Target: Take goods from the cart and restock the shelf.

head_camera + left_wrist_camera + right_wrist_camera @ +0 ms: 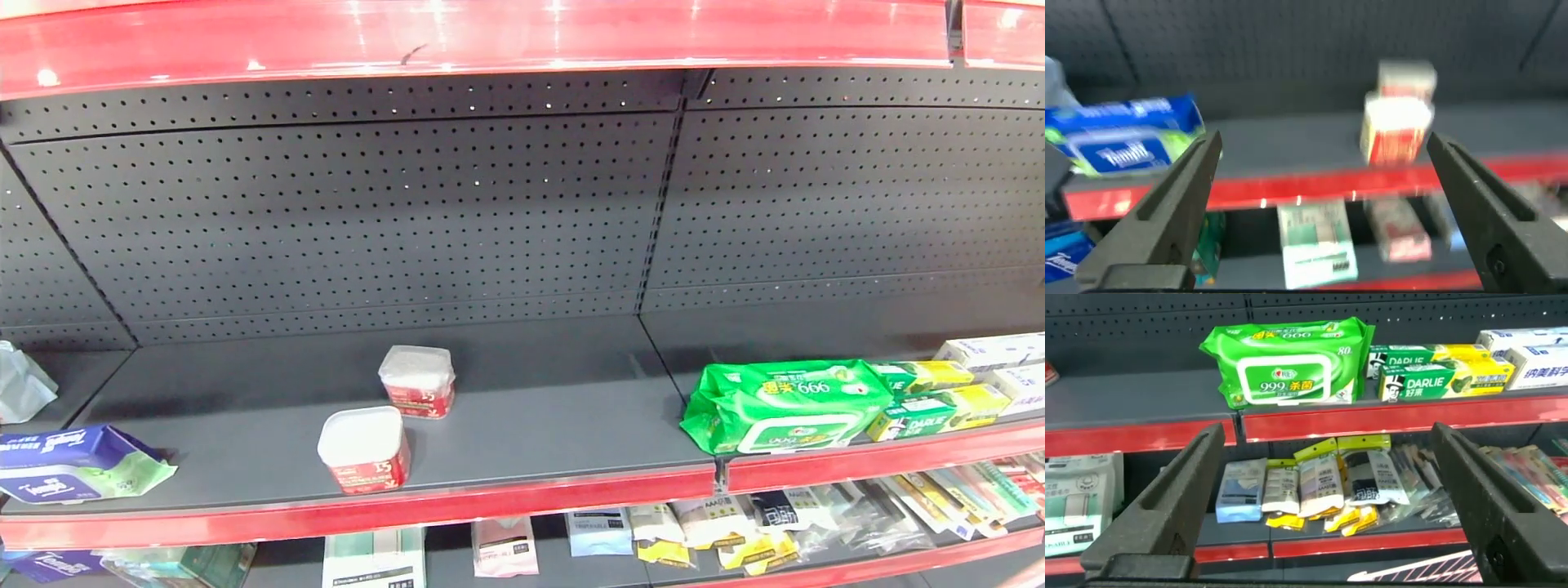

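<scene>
Now both arms carry nothing: L gripper [1323, 140] and R gripper [1328, 431] each have the fingers wide apart, facing the shelf [531, 408]. On it stand two tubs w/ white lids and red labels: front tub [365, 449] near the red edge, back tub [417, 380] just behind. At left lies a blue wipes pack [73, 474], at right a green wipes pack [784, 404], just beside green-yellow boxes [939, 400].
</scene>
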Tool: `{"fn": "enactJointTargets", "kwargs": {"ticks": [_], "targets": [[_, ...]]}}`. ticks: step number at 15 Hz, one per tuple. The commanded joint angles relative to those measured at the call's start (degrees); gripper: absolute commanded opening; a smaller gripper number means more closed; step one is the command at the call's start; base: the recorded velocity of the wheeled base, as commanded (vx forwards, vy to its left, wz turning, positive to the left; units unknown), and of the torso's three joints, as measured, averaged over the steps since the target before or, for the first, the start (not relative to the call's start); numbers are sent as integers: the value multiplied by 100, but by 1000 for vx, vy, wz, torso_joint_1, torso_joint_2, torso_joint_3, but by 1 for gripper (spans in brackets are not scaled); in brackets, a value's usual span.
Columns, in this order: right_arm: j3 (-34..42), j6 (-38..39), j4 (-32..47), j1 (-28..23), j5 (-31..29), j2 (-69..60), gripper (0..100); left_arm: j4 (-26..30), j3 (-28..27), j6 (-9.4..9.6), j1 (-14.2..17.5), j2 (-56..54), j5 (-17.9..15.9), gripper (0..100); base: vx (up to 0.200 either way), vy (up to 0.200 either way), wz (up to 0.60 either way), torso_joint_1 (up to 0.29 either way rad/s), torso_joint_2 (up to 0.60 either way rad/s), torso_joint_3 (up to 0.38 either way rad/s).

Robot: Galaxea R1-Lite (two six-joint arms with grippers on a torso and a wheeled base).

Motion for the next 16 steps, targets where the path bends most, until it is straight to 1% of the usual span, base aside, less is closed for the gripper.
{"fn": "enactJointTargets", "kwargs": {"ticks": [1, 2, 3, 4, 5, 7, 8, 11, 12, 13, 14, 15, 16], "targets": [[0, -2, -3, 4, 0, 9, 100, -29, -2309, -852, 29, 3062, 904, 100, 0, 0, 0, 0, 0, 0], [0, -2, 6, 4, -9, 9, 100, -29, -2327, -834, 29, 3449, 1054, 100, 0, 0, 0, 0, 0, 0], [0, -2, -3, 4, 0, 9, 100, -29, -2248, -737, 38, 3783, 1212, 100, 0, 0, 0, 0, 0, 0], [0, -2, -3, 4, 0, 9, 100, -29, -1931, -500, 38, 4407, 1467, 100, 0, 0, 0, 0, 0, 0], [0, -2, 6, 4, 0, 9, 100, -29, -1800, -474, 38, 4872, 1511, 100, 0, 0, 0, 0, 0, 0], [0, -2, -3, 4, 0, 9, 100, -55, -1808, -518, 38, 5743, 1519, 100, 0, 0, 0, 0, 0, 0], [0, -2, -3, 4, 0, 9, 100, -187, -1835, -500, 82, 6147, 1502, 100, 0, 0, 0, 0, 0, 0], [0, -2, 6, 4, 0, 9, 100, -1145, -1791, -491, 82, 7289, 1467, 100, 0, 0, 0, 0, 0, 0], [0, -2, -3, 4, -9, 9, 100, -1321, -1800, -465, 82, 7632, 1467, 100, 0, 0, 0, 0, 0, 0], [0, -2, 6, 4, 0, 9, 100, -1356, -1808, -439, 82, 7746, 1467, 100, 0, 0, 0, 0, 0, 0], [0, -2, -3, 4, 0, 9, 100, -1365, -1835, -386, 82, 7852, 1467, 100, 0, 0, 0, 0, 0, 0], [0, -2, 6, 4, 0, 9, 100, -1374, -1896, -184, 82, 8045, 1432, 100, 0, 0, 0, 0, 0, 0], [0, -2, -3, 4, -9, 9, 100, -1365, -1923, -87, 64, 8186, 1370, 100, 0, 0, 0, 0, 0, 0]]}}
